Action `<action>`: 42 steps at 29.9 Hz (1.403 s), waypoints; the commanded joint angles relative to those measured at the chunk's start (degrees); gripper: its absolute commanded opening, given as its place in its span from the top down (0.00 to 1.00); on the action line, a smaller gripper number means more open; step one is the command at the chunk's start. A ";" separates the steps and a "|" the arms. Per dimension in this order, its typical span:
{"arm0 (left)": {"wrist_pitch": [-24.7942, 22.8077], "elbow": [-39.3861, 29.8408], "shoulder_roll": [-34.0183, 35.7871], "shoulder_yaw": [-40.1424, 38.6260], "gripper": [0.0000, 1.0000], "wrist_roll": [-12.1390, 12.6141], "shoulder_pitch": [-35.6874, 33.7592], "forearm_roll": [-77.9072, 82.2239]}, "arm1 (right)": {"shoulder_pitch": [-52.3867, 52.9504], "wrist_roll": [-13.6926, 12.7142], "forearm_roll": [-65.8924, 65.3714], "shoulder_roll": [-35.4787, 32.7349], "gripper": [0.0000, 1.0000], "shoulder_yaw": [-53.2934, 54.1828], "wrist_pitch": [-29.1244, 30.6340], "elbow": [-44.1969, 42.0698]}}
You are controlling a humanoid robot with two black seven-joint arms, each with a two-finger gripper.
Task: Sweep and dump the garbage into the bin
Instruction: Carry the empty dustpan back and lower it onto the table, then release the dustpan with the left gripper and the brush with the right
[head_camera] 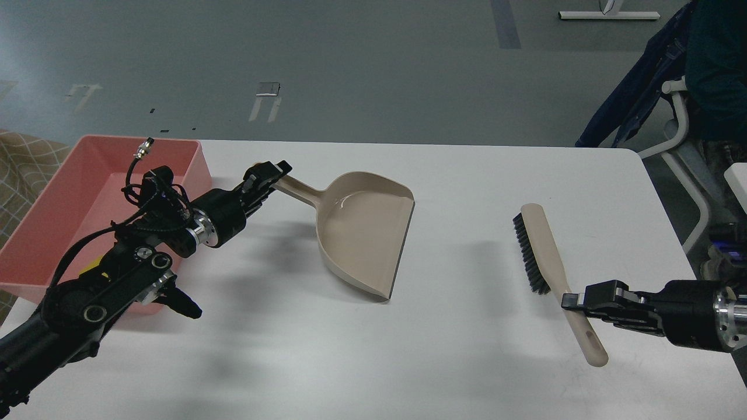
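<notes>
The pink bin (pixel 192 153) stands at the table's left edge, partly hidden by my left arm. The beige dustpan (pixel 365 233) is held up empty over the middle of the table, handle pointing left. My left gripper (pixel 269 174) is at the end of that handle, with its fingers around it. The brush (pixel 540 248), with dark bristles and a beige handle, is held up above the table on the right. My right gripper (pixel 575 303) is shut on its handle. No garbage shows on the table. A small yellow patch (pixel 87 270) shows behind my left arm at the bin; I cannot tell what it is.
The white table (pixel 467 175) ends at the right about where my right arm comes in. A chair with a dark jacket (pixel 648 87) stands beyond the far right corner. A patterned cloth (pixel 23 157) lies left of the bin.
</notes>
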 commanded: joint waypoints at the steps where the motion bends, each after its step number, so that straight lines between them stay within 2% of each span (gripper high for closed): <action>1: 0.06 0.00 0.00 0.08 0.10 -0.53 0.11 -0.01 | 0.00 0.01 0.00 -0.08 1.00 0.09 0.00 0.00; 5: -0.55 0.00 0.09 0.08 0.03 -1.14 0.20 -0.18 | 0.00 0.01 0.00 0.00 1.00 0.61 0.00 -0.09; 8: -2.04 0.00 0.27 0.08 0.02 -2.02 1.42 -0.10 | 0.00 0.01 0.00 0.09 1.00 0.79 0.00 -0.09; 17: -4.15 -0.44 0.79 -0.01 0.02 -2.99 6.35 0.17 | -0.08 0.01 -0.09 0.09 1.00 0.27 -0.31 -0.88; 42: -6.97 -1.41 1.94 -0.62 0.02 -7.56 9.96 -0.01 | -3.33 0.01 -0.35 1.85 1.00 0.00 -2.95 -5.19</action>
